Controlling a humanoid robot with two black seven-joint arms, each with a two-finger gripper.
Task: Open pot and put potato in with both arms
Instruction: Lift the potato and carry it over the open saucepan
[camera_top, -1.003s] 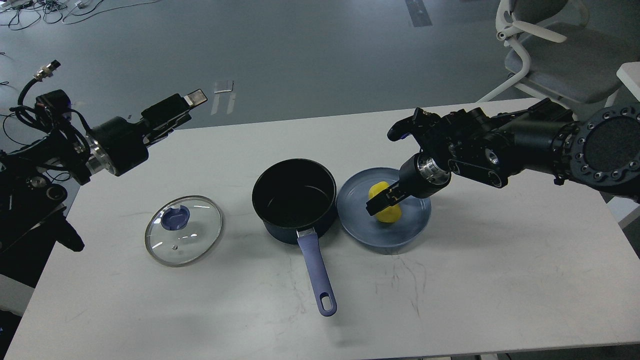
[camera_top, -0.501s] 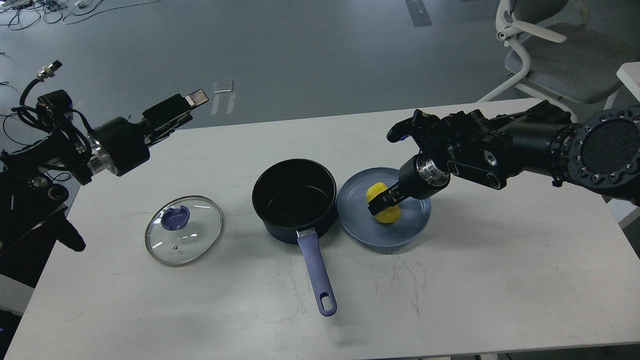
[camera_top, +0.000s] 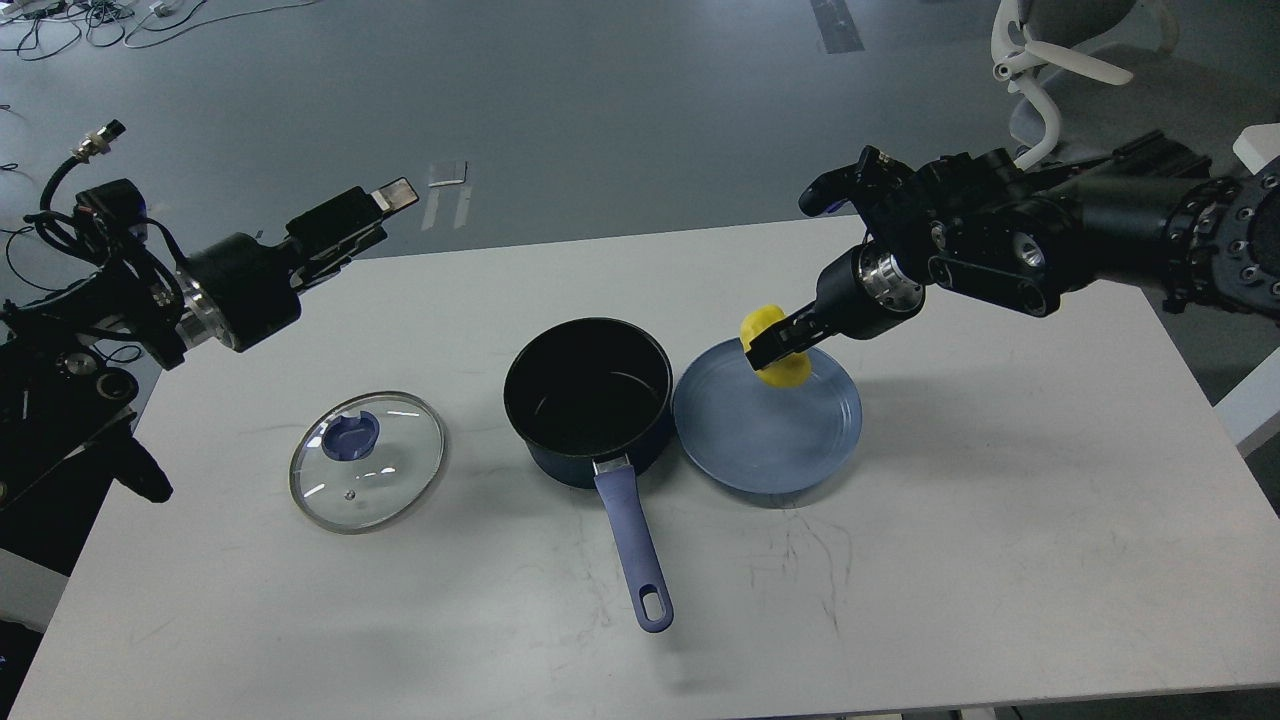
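Pinching the small lumpy bright yellow potato (camera_top: 774, 348) between its two black fingers, the right gripper (camera_top: 772, 346) holds it in the air over the far edge of the flat round blue plate (camera_top: 768, 440), clear of the plate's surface. Behind the gripper, the right arm's silver-ringed cylindrical wrist and black links run back to the right edge of the view. Just to the left of the plate, touching or nearly touching its rim, stands the small dark navy saucepan (camera_top: 588, 400), uncovered, its black inside showing and its long periwinkle-blue handle pointing toward the near edge of the white table (camera_top: 1000, 520). Further left, well apart from the pan, its round glass lid with the blue knob (camera_top: 367, 460) lies flat on the table. The left gripper (camera_top: 372, 212) hangs above the table's far left corner, holding nothing; whether its fingers are spread or pressed together I cannot tell.
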